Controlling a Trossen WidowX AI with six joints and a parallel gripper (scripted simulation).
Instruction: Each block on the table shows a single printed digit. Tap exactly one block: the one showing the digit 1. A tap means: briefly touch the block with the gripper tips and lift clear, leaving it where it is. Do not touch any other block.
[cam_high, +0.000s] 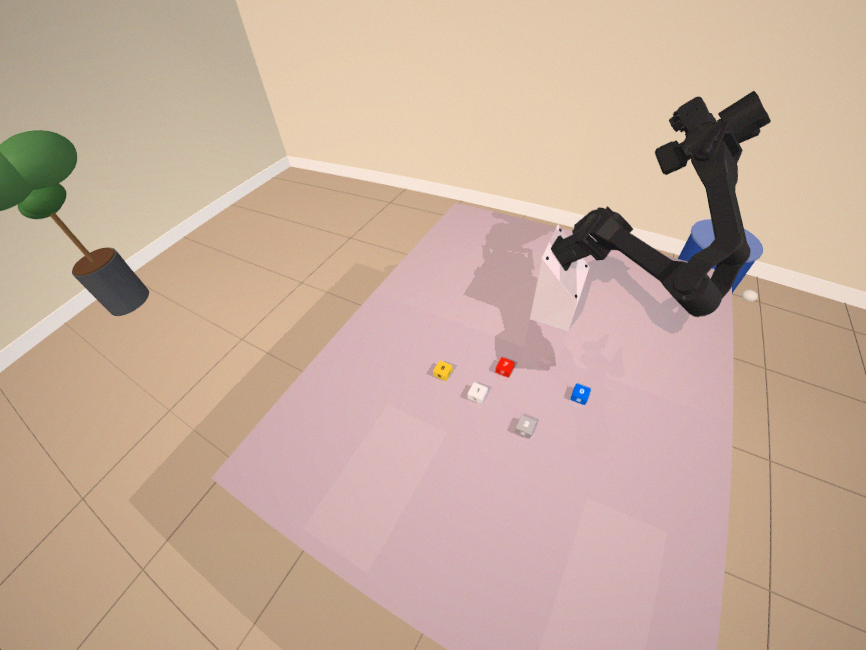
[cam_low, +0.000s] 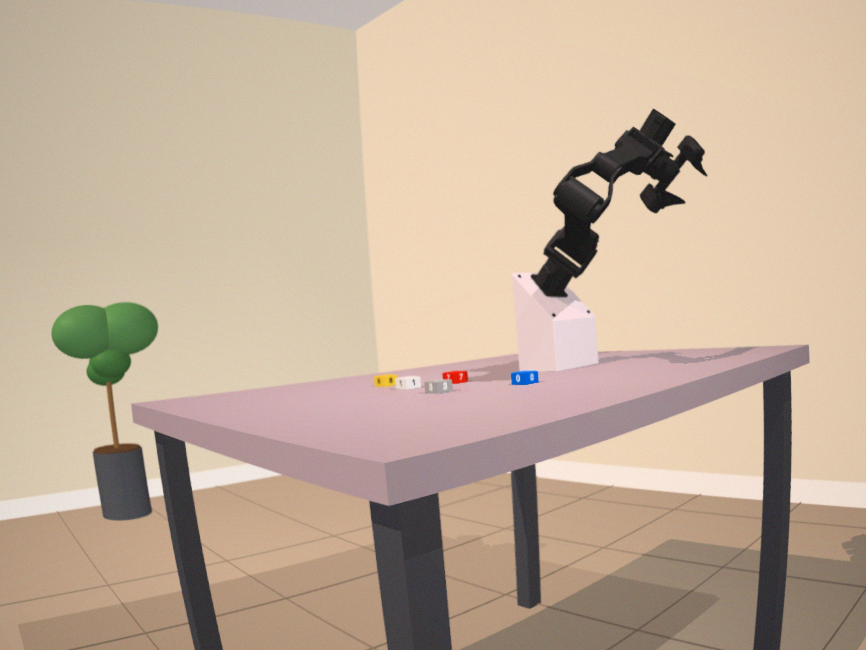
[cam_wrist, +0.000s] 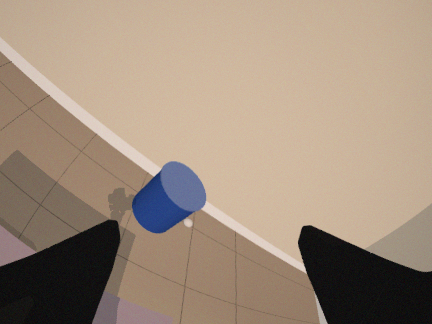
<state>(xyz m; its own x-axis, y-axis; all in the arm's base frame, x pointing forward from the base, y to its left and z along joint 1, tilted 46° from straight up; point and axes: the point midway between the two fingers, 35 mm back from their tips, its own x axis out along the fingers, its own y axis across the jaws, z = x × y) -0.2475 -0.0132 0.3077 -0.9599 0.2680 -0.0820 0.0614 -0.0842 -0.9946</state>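
Observation:
The white block (cam_high: 477, 392) (cam_low: 408, 382) shows the digit 1 and sits on the pink table (cam_high: 489, 545) (cam_low: 293, 426), between the yellow block (cam_high: 442, 370) (cam_low: 384, 380) and the grey block (cam_high: 526, 426) (cam_low: 437, 386), which shows 3. The yellow digit looks like 6 or 8. The red block (cam_high: 505, 367) (cam_low: 455, 377) shows 7, and the blue block (cam_high: 580, 393) (cam_low: 524, 377) shows 0. My gripper (cam_low: 695, 188) (cam_wrist: 211, 235) is open and empty, high up and far from all the blocks, facing the wall and floor. No block shows in the wrist view.
The white arm base (cam_high: 556, 304) (cam_low: 556, 342) stands on the table behind the blocks. A blue cylinder (cam_high: 737, 260) (cam_wrist: 169, 197) and a small white ball (cam_high: 749, 295) (cam_wrist: 188, 223) are on the floor beyond the table. A potted plant (cam_high: 111, 283) (cam_low: 122, 482) stands off to the left.

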